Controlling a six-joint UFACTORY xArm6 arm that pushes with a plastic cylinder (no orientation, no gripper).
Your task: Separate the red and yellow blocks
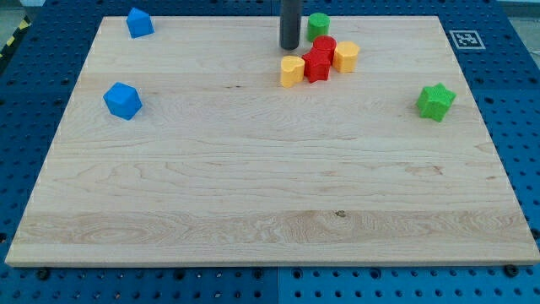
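A tight cluster sits near the view's top, right of centre. A red star-like block is in the middle, with a red cylinder just above it. A yellow heart-shaped block touches the red star block on its left. A yellow hexagonal block touches the red blocks on their right. My tip stands just above the yellow heart block and left of the red cylinder, a small gap from both.
A green cylinder lies above the cluster at the board's top edge. A green star block is at the right. Two blue blocks lie at the left, one near the top and one lower. The wooden board rests on a blue pegboard.
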